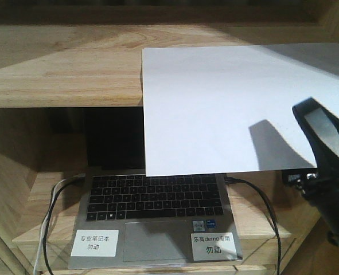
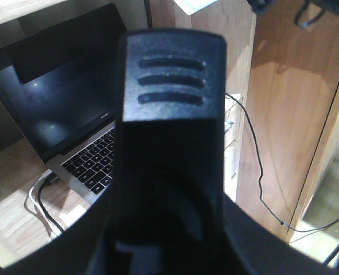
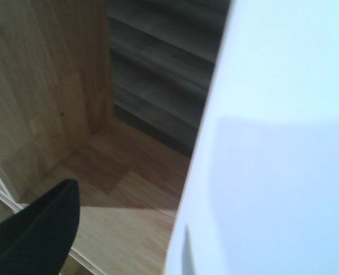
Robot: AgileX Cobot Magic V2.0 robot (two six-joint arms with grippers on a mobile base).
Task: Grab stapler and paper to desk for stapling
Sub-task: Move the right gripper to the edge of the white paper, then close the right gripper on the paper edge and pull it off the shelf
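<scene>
"Well, where's the plain white rectangular paper sheet (image 1: pixel 226 109)?"
"Jutting past the front edge of the light-wood worktop (image 1: pixel 60 63), above the grey laptop (image 1: pixel 158 217)."
"And the black right hand (image 1: pixel 321 134)?"
"At the sheet's lower right corner. Open, not clenched."

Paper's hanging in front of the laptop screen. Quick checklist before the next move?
1. Paper flat, uncreased: ok.
2. Right gripper holding its edge: not ok, fingers open.
3. Stapler located: cannot tell.
4. Left gripper free: cannot tell from its view.
5. Clearance from Laptop: not ok, it stands open close by the paper; likely lift clear first.
</scene>
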